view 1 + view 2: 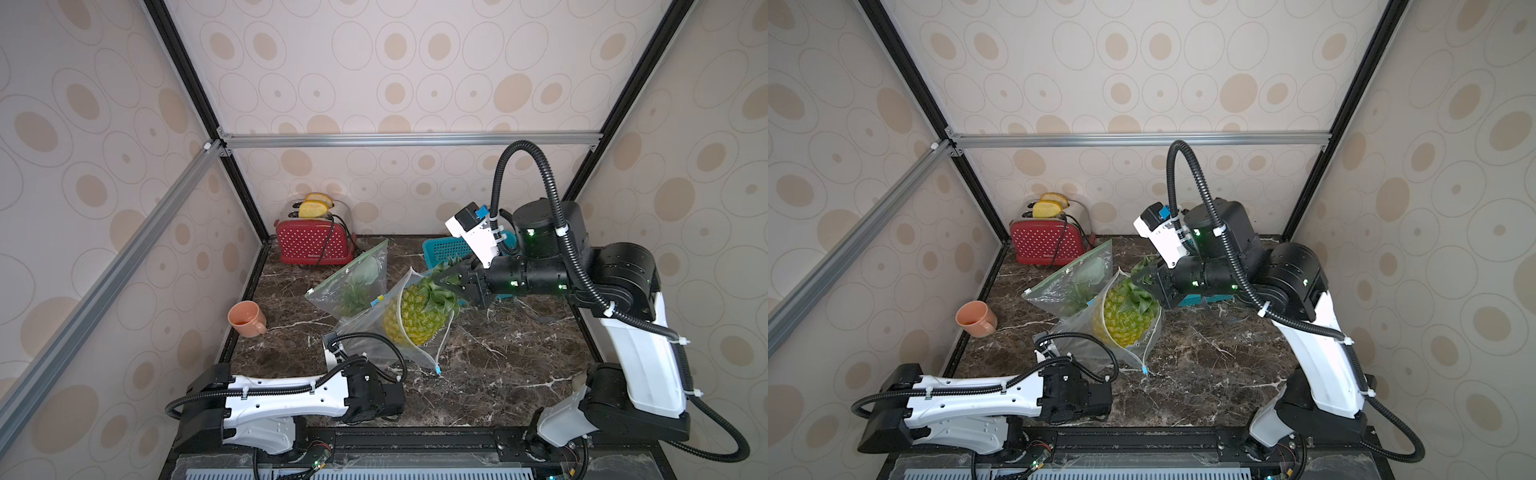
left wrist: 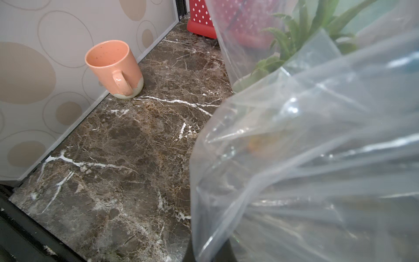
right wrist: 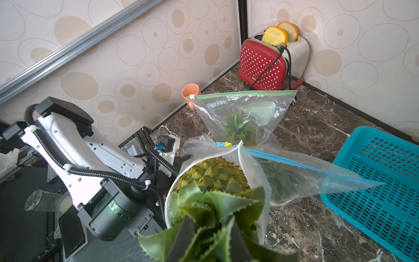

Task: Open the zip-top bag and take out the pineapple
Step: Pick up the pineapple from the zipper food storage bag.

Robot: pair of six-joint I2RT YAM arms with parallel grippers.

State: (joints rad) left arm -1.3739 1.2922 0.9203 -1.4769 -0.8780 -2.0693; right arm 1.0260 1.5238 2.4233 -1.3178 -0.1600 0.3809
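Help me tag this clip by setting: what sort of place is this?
Probably a mock kitchen counter in a robot test cell: a red toaster holding bread, a mug on a marble-look countertop, and wallpapered panels on aluminium framing.

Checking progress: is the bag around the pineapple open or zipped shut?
Open: the bag has its white-edged mouth gaping around the pineapple, whose crown sticks out into the right claw.

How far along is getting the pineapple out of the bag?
Done: the zip-top bag is open. In hand: the right gripper clamps the pineapple by its crown, partly out; the left gripper pinches the bag's bottom. Left: pull the fruit fully clear.
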